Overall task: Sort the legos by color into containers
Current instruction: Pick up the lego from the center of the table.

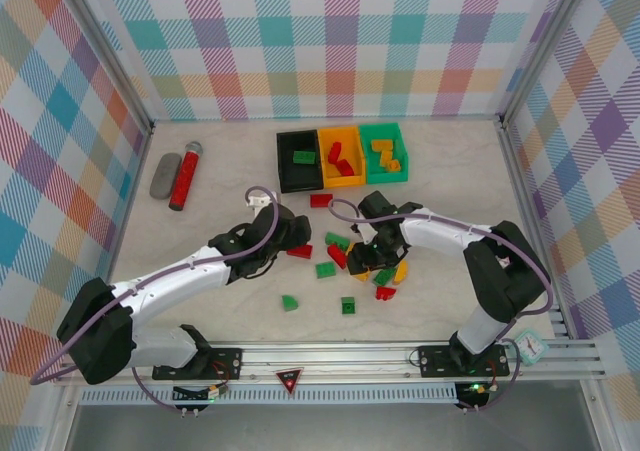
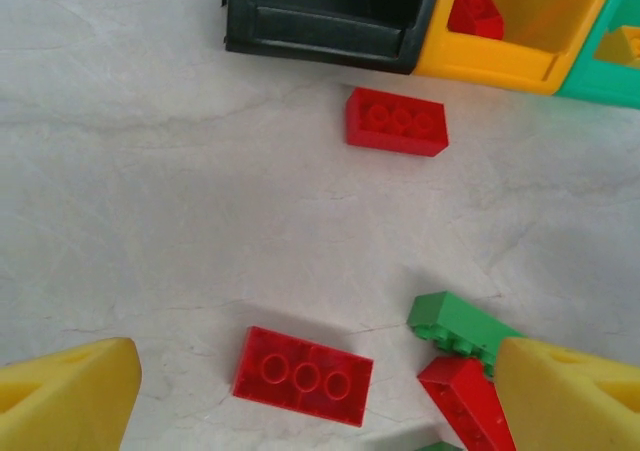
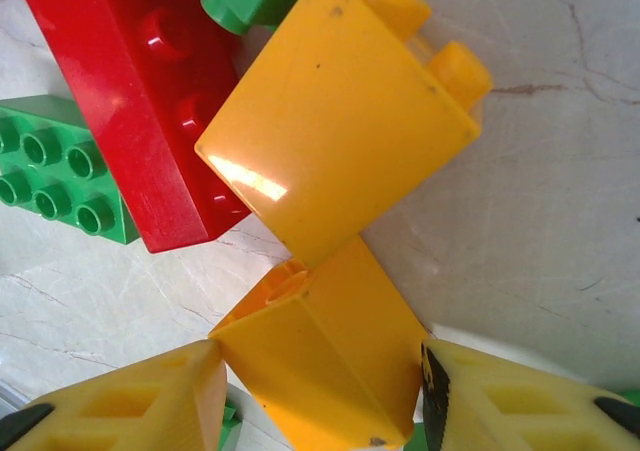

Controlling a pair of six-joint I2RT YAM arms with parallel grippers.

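Top view: pile (image 1: 337, 255) on the surface, well apart from green bin (image 1: 386, 180); weak hold risks a drop.
Left wrist: left fingers (image 2: 60, 401) wide, straddling red brick (image 2: 303, 376); green brick (image 2: 455, 323) could snag.
Right wrist: right fingers (image 3: 130, 401) pinch yellow brick (image 3: 325, 356); touching sloped brick (image 3: 340, 121) may drag.

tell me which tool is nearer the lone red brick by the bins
Left. The left tool hovers just short of the red brick; the right tool is farther, gripping a yellow lego.

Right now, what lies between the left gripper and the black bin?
Left wrist view: a red brick lies flat between the left gripper's open fingers; beyond it, another red brick just short of the black bin.
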